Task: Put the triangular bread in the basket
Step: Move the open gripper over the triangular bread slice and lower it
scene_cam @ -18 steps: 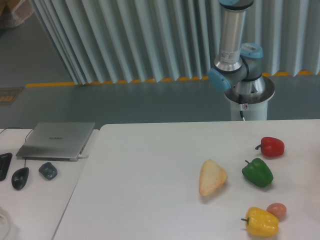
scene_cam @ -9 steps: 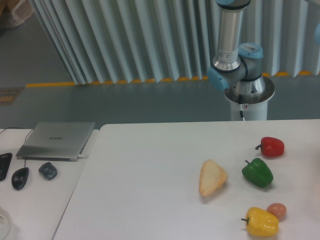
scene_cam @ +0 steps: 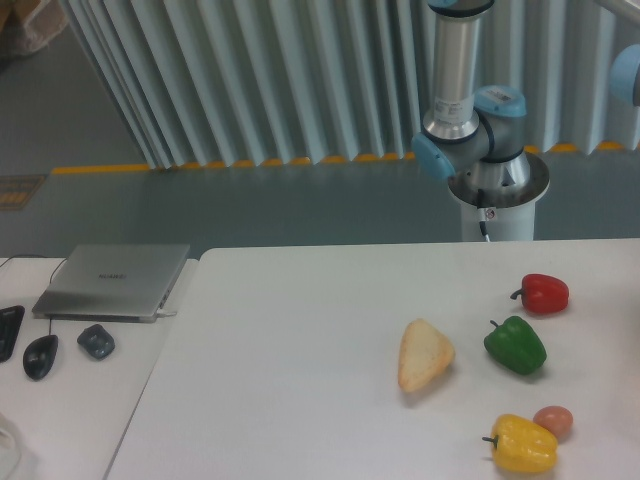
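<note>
Pale tan, rounded at the corners, the triangular bread (scene_cam: 424, 355) lies flat on the smooth white bench (scene_cam: 300, 370), just left of the glossy green pepper (scene_cam: 516, 345). Gripper's out of shot, so its opening can't be told.

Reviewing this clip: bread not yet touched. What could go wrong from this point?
1. No basket shows in this view, so the drop-off spot cannot be checked here.
2. The triangular bread lies near the green pepper; a wide approach might nudge it.
3. The tool is out of frame, so its state is unknown.
</note>
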Motion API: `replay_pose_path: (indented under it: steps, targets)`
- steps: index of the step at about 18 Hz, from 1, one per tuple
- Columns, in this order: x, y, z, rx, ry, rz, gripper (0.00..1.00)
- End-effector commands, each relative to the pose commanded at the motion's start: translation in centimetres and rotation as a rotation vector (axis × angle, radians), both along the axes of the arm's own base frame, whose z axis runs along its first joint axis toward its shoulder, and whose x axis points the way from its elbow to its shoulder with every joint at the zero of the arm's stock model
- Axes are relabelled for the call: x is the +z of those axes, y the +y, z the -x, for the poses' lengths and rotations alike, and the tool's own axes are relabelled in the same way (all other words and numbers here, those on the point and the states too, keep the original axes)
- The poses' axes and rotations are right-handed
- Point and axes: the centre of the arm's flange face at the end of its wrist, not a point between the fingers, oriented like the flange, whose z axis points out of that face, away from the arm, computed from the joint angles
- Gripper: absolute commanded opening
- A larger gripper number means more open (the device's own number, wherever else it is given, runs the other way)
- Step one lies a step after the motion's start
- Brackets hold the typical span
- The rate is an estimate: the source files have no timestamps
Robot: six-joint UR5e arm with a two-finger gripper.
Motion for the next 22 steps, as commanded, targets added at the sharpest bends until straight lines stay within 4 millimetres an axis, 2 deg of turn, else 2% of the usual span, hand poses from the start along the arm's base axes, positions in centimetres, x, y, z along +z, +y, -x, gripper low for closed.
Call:
replay_pose_path:
  steps: [1,3,6,10,12,14,18,22]
  targets:
    - [0.8,0.4,-0.6,0.031,0.006,-0.009,1.0]
    - [1.0,3.2,-2.7,0.092,-0.013,-0.026,1.0]
    - [1.6,6.2,-5.1,0.186,-0.028,-0.037,1.0]
    - [1.8,8.6,-7.3,0.264,-0.047,-0.044,1.0]
    - [2.3,10.9,-9.0,0.378,-0.082,-0.073,1.0]
    - [2.5,13.4,-11.0,0.401,-0.073,-0.097,1.0]
    - [1.2,18.5,-15.5,0.532,-0.08,-0.157,1.0]
    - [-1.4,22.6,-20.1,0.518,-0.001,-0.092,1.0]
